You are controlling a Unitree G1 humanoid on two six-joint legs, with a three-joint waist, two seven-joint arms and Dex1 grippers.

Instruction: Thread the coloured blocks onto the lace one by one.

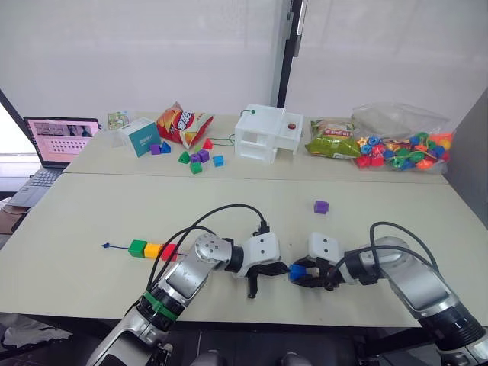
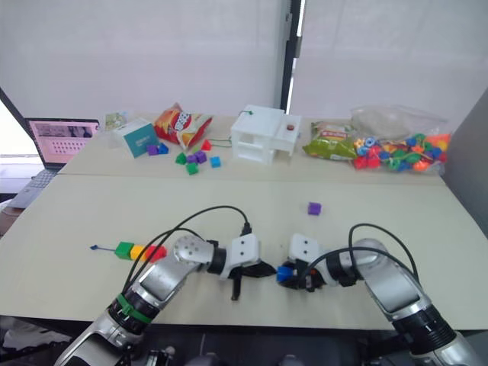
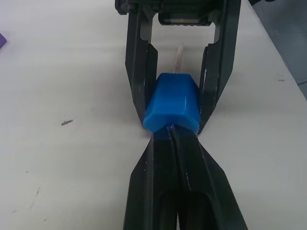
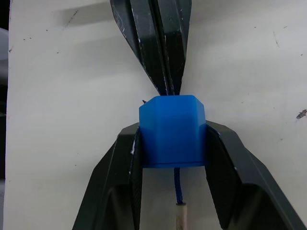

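At the counter's point(image 1: 91, 297) near edge, your right hand point(image 1: 305, 272) clamps the blue block point(image 4: 172, 130); your left hand point(image 3: 178, 139), pinched on the lace point(image 4: 178, 189), touches it; pale tip point(image 3: 178, 59) through.

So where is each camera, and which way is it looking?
Left and right eye views: on the head, looking forward and down over the table; both arms show.
Left wrist view: on the left wrist, facing the blue block along the left gripper, with the right gripper opposite.
Right wrist view: on the right wrist, facing the same block, lace tip poking through.
Shared: every view shows the blue block between both grippers.
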